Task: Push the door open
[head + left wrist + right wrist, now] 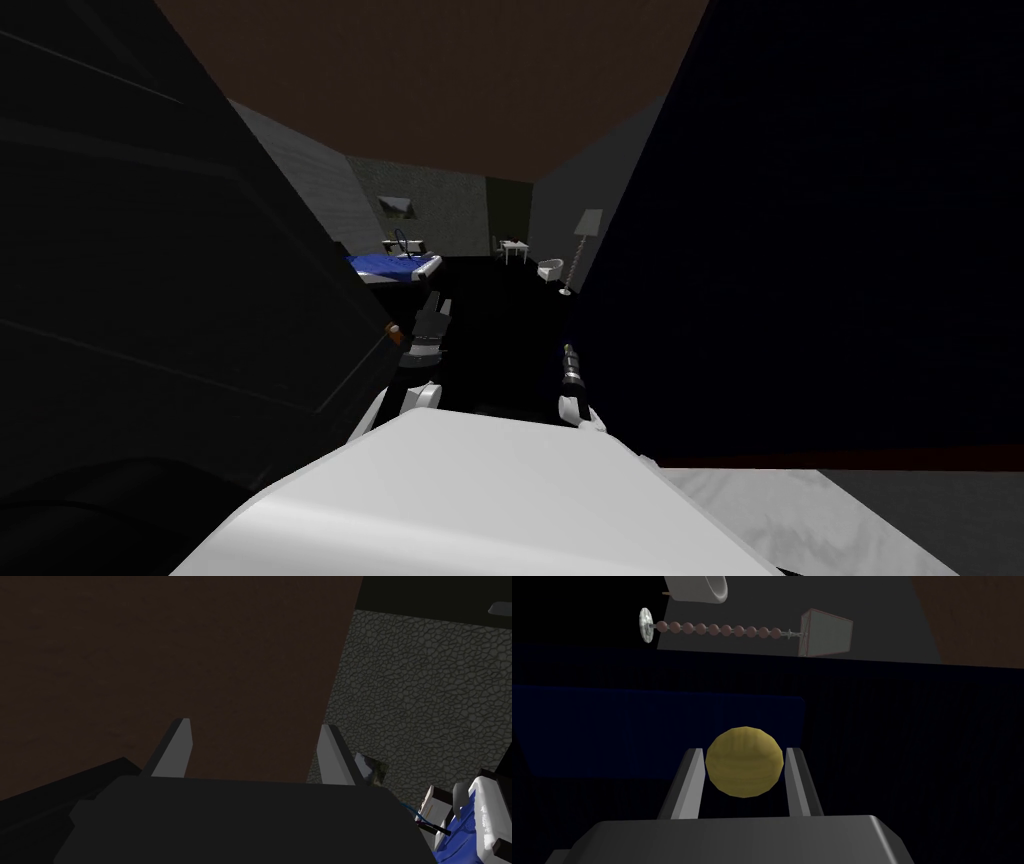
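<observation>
Door (800, 250), dark blue with a recessed panel: in the head view it runs as a tall dark plane along the robot's right side, from beside the chest toward the room beyond. Right gripper (570, 352): low against that plane. Left gripper (432, 310): raised near a small orange-brown knob (393, 330) at the edge of a black panelled surface (150, 250) on the left. Between the two planes, further off: bed with blue cover (395, 265), framed picture (397, 206) on a grey pebbled wall (440, 200), small white table (514, 248), white armchair (550, 268), white floor lamp (585, 245), brown ceiling (430, 80). Left wrist view: fingers (175, 748) released, spread wide with nothing between them, aimed at the brown ceiling; pebbled wall and bed beyond one fingertip. Right wrist view: fingers (693, 781) clenched on a yellow round knob (745, 762), one blade pressing each side; the knob sits on the dark blue door, just past the corner of its recessed panel; floor lamp with beaded stem beyond the door's edge.
</observation>
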Available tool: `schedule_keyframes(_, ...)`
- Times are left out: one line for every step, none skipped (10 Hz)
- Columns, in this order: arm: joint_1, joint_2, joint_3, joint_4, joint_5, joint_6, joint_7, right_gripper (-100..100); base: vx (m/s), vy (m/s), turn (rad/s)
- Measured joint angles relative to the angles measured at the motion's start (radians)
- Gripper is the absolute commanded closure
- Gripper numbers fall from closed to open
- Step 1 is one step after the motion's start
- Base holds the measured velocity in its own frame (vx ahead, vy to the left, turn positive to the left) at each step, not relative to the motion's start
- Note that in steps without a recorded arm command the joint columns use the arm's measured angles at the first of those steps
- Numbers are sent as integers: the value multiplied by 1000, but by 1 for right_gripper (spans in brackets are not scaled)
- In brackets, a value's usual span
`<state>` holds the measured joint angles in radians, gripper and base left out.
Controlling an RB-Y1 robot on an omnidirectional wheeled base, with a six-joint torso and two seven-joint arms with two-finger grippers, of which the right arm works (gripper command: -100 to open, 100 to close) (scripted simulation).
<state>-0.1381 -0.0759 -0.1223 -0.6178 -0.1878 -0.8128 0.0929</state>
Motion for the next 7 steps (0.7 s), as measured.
schedule_keyframes(19, -3, -8, -33, -5, 12, 2, 100, 181, 40, -66)
schedule_keyframes(6, -7, -21, -17, -12, 8, 5, 100, 218, 50, -60)
schedule_keyframes(11, -12, -31, -22, -18, 9, 6, 100, 209, 47, -72)
schedule_keyframes(10, -17, -40, -14, -23, 4, 5, 100, 184, 23, -72)
schedule_keyframes(4, -15, -53, 1, -30, -5, 11, 100, 187, 27, -65)
schedule_keyframes(20, -8, -64, -31, -36, 8, 22, 100, 184, 22, -72)
schedule_keyframes(19, -14, -75, -30, -42, 14, 24, 100, 208, 42, -68)
